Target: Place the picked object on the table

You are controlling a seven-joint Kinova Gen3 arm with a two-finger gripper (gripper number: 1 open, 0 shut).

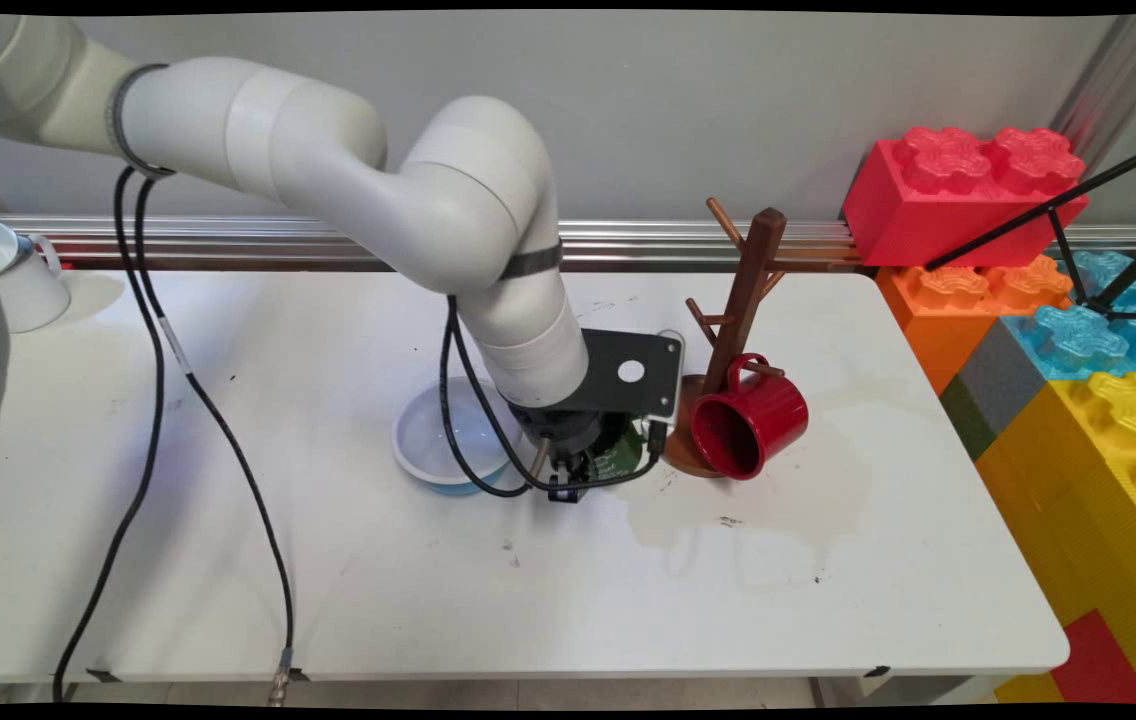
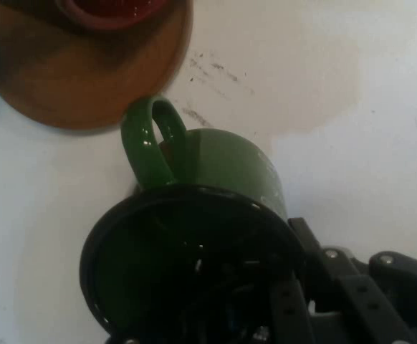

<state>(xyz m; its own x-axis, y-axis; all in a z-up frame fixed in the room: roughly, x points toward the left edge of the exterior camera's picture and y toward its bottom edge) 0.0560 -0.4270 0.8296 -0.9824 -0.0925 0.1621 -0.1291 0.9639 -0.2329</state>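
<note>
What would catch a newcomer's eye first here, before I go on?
The green mug sits right under the gripper, near the table's middle, with one finger reaching inside its rim. Its handle almost touches the round base of the wooden mug tree, where a red mug hangs tilted from a low peg. A white bowl lies just left of the gripper, and big coloured toy bricks are stacked at the table's right end.

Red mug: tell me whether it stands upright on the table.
No. The red mug hangs tilted by its handle from a peg of the wooden mug tree, its opening facing the camera.
</note>
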